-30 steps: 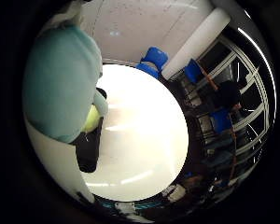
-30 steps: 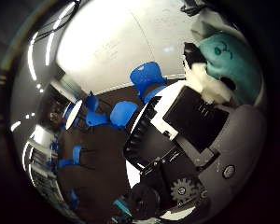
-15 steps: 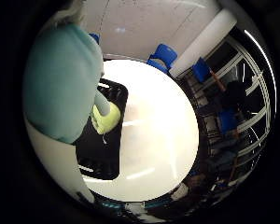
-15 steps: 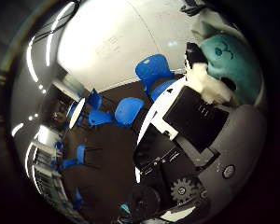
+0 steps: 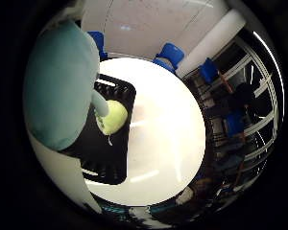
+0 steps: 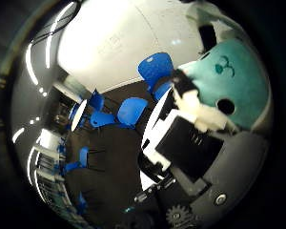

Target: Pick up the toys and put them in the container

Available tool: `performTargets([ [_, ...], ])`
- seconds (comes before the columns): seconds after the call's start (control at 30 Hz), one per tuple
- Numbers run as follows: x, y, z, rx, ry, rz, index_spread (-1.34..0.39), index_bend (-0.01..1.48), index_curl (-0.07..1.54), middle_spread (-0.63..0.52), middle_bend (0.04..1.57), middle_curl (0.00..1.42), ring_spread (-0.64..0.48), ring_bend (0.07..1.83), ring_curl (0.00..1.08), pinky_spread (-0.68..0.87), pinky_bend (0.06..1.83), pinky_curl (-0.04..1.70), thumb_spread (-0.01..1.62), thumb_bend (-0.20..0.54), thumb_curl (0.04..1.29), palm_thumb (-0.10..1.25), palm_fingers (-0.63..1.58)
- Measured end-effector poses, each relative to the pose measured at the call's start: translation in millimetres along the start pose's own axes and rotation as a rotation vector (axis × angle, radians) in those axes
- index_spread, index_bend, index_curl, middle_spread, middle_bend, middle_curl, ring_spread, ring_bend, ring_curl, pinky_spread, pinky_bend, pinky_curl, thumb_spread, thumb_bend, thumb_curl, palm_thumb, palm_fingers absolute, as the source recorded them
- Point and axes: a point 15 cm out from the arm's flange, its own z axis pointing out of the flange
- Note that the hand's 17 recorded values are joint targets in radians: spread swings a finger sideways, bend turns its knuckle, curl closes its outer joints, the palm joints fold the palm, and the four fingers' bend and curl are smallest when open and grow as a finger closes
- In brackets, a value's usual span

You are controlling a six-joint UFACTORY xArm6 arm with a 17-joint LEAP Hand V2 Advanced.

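Soft teal toy [image 5: 57, 86] — held close against the palm, filling much of the little-finger-side view; hand [image 6: 200, 143] with a white finger [image 6: 198, 107] curled against its face, clamped on it; black container [image 5: 105, 143] — on a round white table [image 5: 168, 139], below the toy; yellow-green toy [image 5: 113, 117] lying inside the container; blue chairs [image 6: 133, 109] beyond the table.

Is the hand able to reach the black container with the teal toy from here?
Probably yes: the hand, curled round the teal toy, is over the black container, with nothing between except a yellow-green toy inside.
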Motion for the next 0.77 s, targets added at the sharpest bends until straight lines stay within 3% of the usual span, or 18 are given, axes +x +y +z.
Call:
performTargets([
  [0.07, 6.5, 5.1, 1.7, -0.021, 0.006, 0.001, -0.40, 0.37, 0.62, -0.18, 0.83, 0.52, -0.18, 1.03, 0.56, -0.24, 0.84, 0.82, 1.06, -0.030, 0.58, 0.67, 0.32],
  [0.13, 10.2, 8.5, 2.5, -0.034, 0.009, 0.002, -0.43, 0.36, 0.57, -0.12, 0.67, 0.45, -0.05, 0.88, 0.48, 0.05, 0.82, 0.79, 1.09, -0.030, 0.52, 0.63, 0.17],
  [0.33, 18.2, 10.7, 2.2, -0.042, 0.016, 0.002, -0.43, 0.31, 0.47, -0.03, 0.48, 0.37, 0.16, 0.67, 0.34, 0.47, 0.72, 0.66, 1.11, -0.025, 0.44, 0.59, 0.13],
  [0.5, 20.2, 11.1, 2.3, -0.043, 0.017, 0.001, -0.42, 0.24, 0.42, -0.02, 0.39, 0.34, 0.20, 0.60, 0.29, 0.56, 0.63, 0.56, 1.12, -0.022, 0.41, 0.59, 0.20],
  [0.77, 30.6, 10.2, -4.9, -0.034, 0.027, 0.013, -0.42, 0.18, 0.39, -0.02, 0.30, 0.32, 0.21, 0.53, 0.23, 0.57, 0.56, 0.48, 1.11, -0.022, 0.38, 0.59, 0.28],
])
